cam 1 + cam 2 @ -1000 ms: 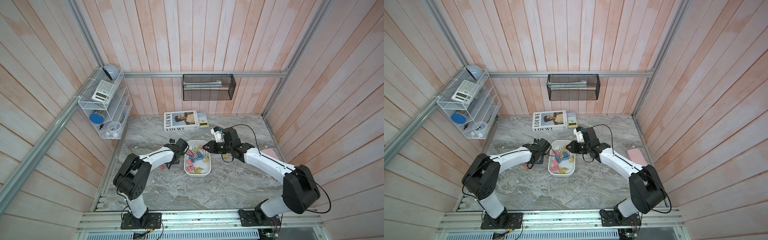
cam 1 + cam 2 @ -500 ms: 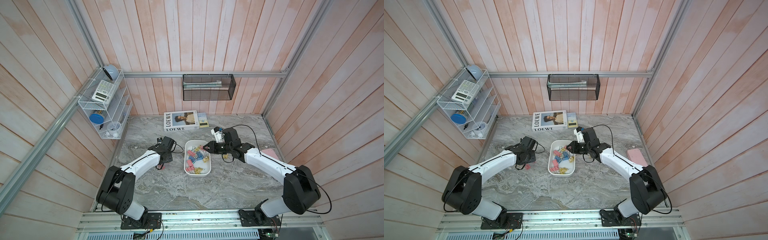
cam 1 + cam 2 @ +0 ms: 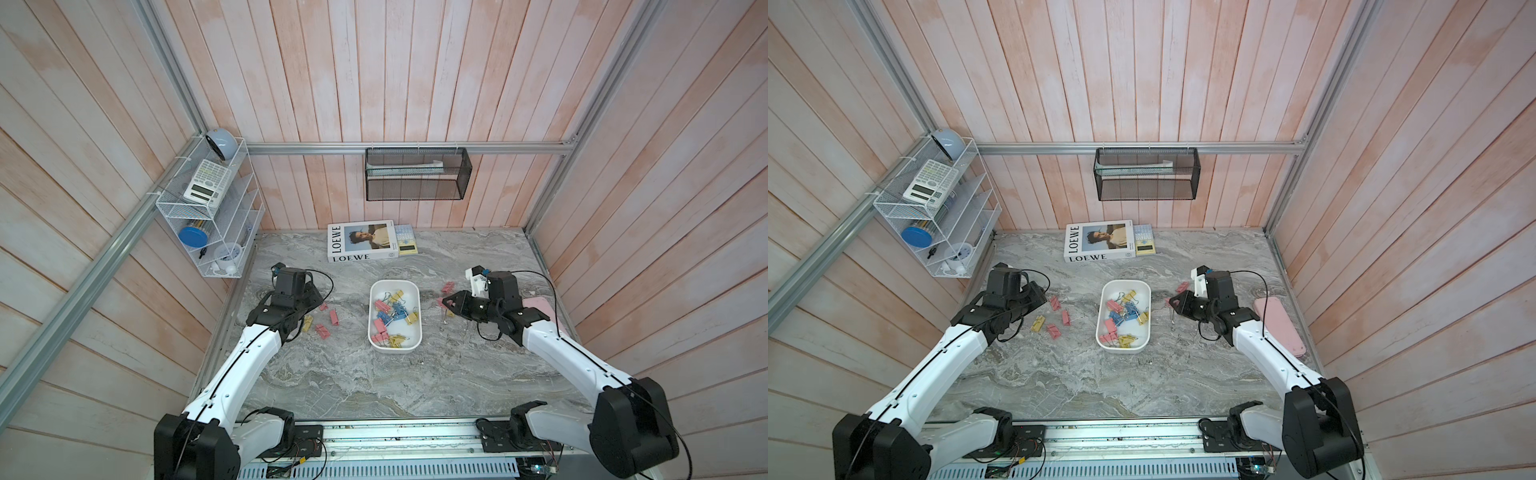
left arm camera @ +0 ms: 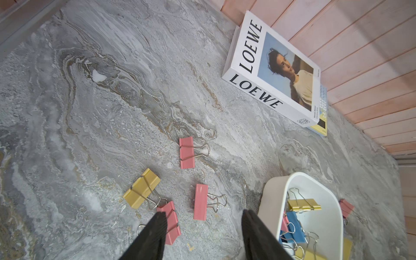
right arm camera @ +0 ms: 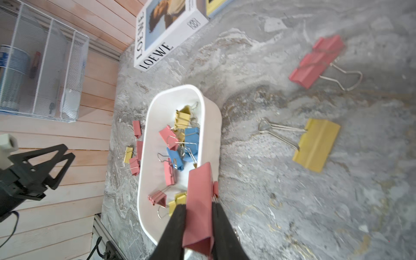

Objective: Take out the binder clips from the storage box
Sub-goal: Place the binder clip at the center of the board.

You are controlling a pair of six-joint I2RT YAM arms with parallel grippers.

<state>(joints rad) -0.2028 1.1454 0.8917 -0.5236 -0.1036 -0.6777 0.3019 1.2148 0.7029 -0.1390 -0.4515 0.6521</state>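
My right pincer (image 5: 199, 206) clamped on pink clip (image 5: 200, 184) beside storage box (image 5: 211, 117); left pincer (image 4: 203, 215) apart. Risk: skewed hold, early drop.

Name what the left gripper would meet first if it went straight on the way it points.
Probably the pink binder clip lying on the table straight ahead of the left gripper; the storage box sits off that line. Depth is unclear.

I'm wearing white shells along my left arm (image 3: 249, 361) and right arm (image 3: 561, 349); black joints (image 3: 631, 419) are capping them, thin black cables (image 3: 332, 286) looping, ribbed black fingers (image 4: 153, 238) tapering.
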